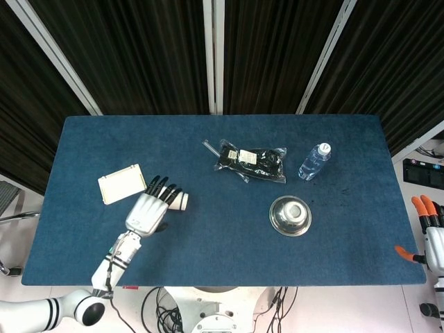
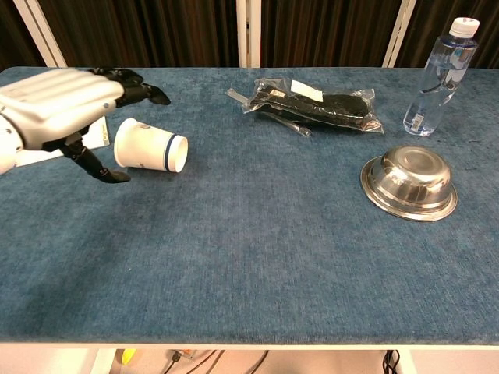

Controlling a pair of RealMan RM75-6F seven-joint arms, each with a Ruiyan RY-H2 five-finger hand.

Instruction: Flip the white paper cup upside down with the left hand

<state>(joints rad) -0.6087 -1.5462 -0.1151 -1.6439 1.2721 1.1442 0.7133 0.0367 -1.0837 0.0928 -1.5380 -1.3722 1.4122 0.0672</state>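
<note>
The white paper cup (image 2: pixel 152 146) lies on its side on the blue table (image 2: pixel 257 234), mouth toward the left, with a blue band near the base. In the head view most of the cup (image 1: pixel 182 201) is hidden under my left hand (image 1: pixel 148 209). My left hand (image 2: pixel 64 109) hovers above and to the left of the cup with its fingers spread, holding nothing. My right hand (image 1: pixel 429 232) shows only at the right edge of the head view, off the table, its orange-tipped fingers apart.
A white flat box (image 1: pixel 122 184) lies left of the cup. A black packet in clear plastic (image 2: pixel 316 104) sits at centre back, a water bottle (image 2: pixel 439 76) at back right, and a steel bowl (image 2: pixel 409 181) upside down in front of it.
</note>
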